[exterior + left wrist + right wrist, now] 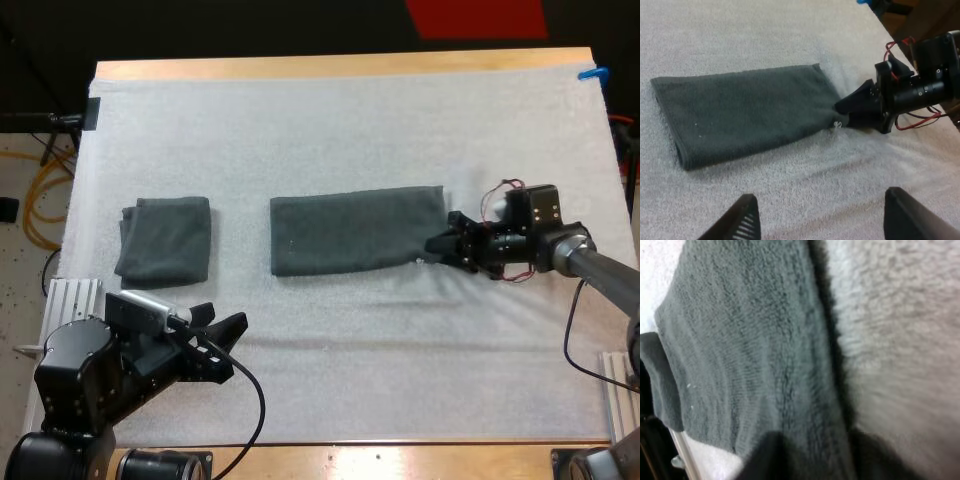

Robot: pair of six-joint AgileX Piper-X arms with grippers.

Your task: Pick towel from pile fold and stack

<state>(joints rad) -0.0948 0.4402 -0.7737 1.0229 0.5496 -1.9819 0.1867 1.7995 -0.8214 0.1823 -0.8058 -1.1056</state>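
Observation:
A long dark grey-green towel [355, 230] lies folded into a strip across the middle of the mat, also seen from my left wrist [750, 112] and close up from my right wrist [750, 340]. My right gripper [437, 247] is low at the strip's near right corner, shut on the towel's edge [840, 107]. In the right wrist view the cloth runs between my dark fingers [767, 457]. A smaller folded towel [165, 240] rests at the left of the mat. My left gripper [225, 318] hovers open near the front left, nothing between its fingers [742, 220].
The white mat [350, 130] covers most of the wooden table, with bare room behind and in front of the towels. A metal bracket [72, 296] stands at the left edge beside my left arm.

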